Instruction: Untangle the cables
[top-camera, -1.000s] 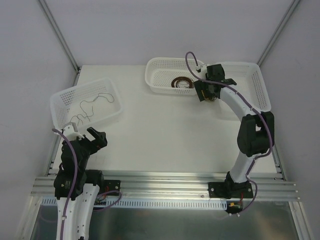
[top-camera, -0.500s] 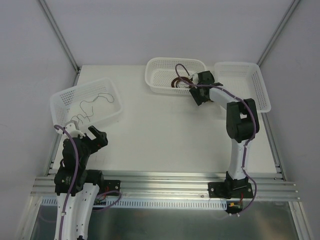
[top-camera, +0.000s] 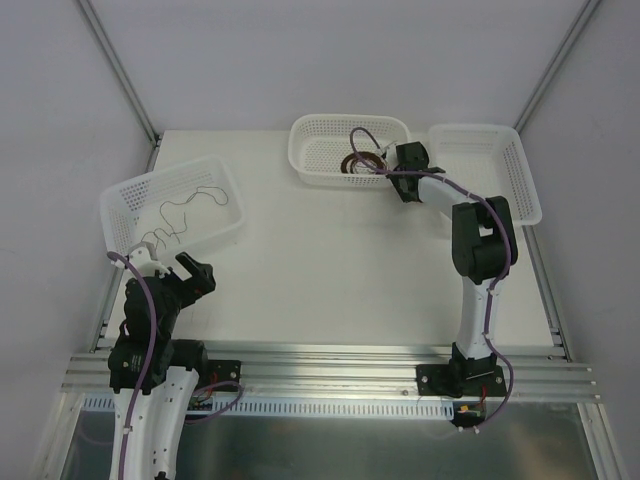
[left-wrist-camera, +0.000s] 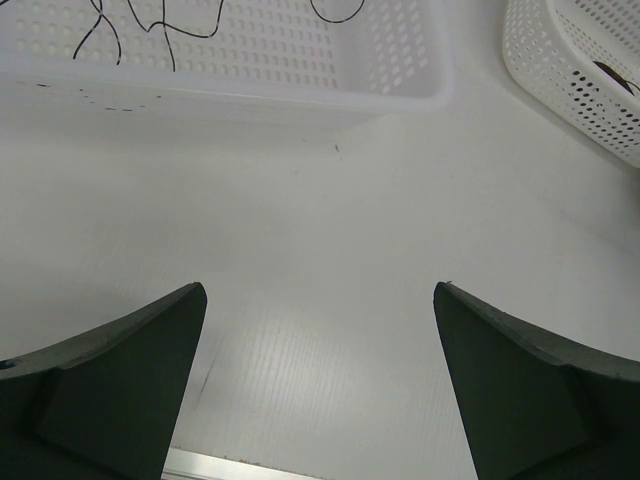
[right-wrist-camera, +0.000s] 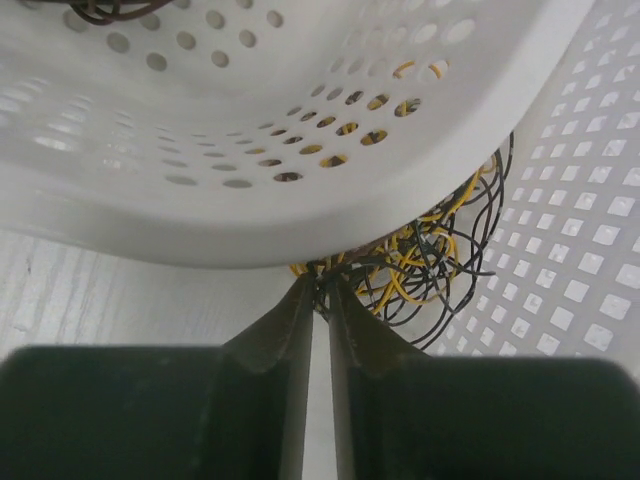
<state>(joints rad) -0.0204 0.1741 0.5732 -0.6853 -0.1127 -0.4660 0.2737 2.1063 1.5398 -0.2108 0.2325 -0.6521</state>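
Observation:
A clump of yellow and black cables (right-wrist-camera: 430, 255) lies just past my right gripper (right-wrist-camera: 322, 285). Part of the clump shows through the holes of a white basket corner (right-wrist-camera: 300, 190). The right fingers stand almost together with thin strands pinched at their tips. From above, the right gripper (top-camera: 404, 163) sits at the right end of the middle basket (top-camera: 315, 135), beside a brown coil (top-camera: 362, 165). Several black strands lie in the left basket (top-camera: 120, 200). My left gripper (top-camera: 195, 273) hovers wide open over bare table (left-wrist-camera: 320, 290), with nothing between its fingers.
A third white basket (top-camera: 520, 175) stands at the right, with its mesh (right-wrist-camera: 590, 220) close behind the clump. The left basket's wall (left-wrist-camera: 300, 60) and the middle basket (left-wrist-camera: 580, 60) edge the left wrist view. An aluminium rail (top-camera: 330, 365) runs along the near edge.
The right arm came down at the right end of the middle basket, and its jaws closed. The left arm has not moved.

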